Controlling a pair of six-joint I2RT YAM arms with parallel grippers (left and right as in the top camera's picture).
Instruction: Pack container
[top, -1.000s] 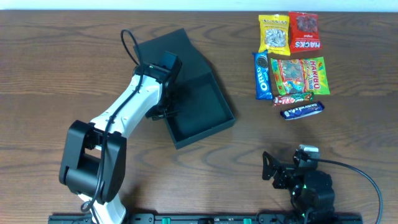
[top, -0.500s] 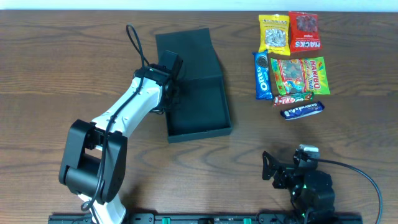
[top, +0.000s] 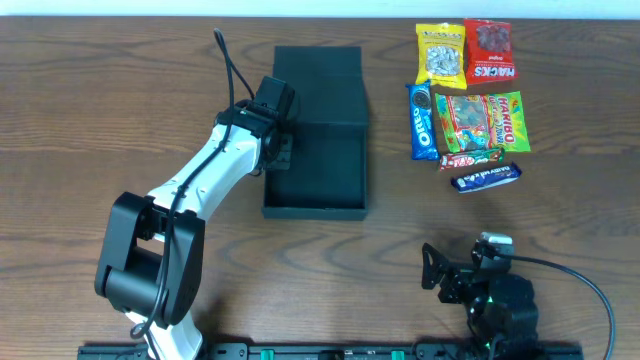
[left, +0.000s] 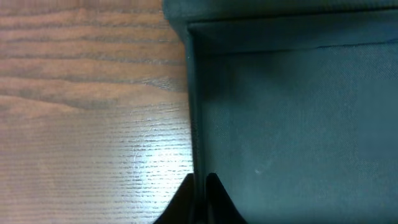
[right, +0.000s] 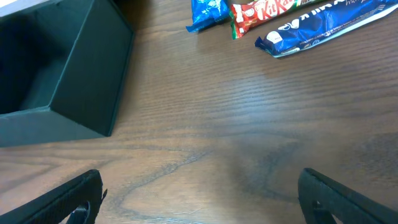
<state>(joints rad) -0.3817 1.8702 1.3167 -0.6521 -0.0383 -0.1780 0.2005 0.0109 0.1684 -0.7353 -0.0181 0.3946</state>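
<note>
Overhead: container (top: 325, 170) open on worktop (top: 120, 110), a little left of centre, sides square to the worktop edges. Lid flap laid back flat on the far side. Shows only bare black floor inside.

Left hand (top: 276, 150) at the container's left wall, toward the hinge end, arm reaching in from the near left. Left wrist view: fingers (left: 217, 205) nipped narrow on that wall, one inside and one outside. Grips the wall itself.

Right hand (right: 199, 177) near the front edge, well right of the container. Spread wide, holds nothing, hangs low over bare wood. Takes in the container's near right corner at the upper left of its view.

Snacks grouped at far right, well apart from the container and all outside it:
- yellow packet (top: 441, 53) and red packet (top: 489, 52) side by side at the back
- Oreo packet (top: 423, 121) just beside Haribo bag (top: 483, 122)
- KitKat (top: 471, 159) against the Haribo bag's near edge
- blue bar (top: 486, 177) nearest the robot, slightly tilted
</note>
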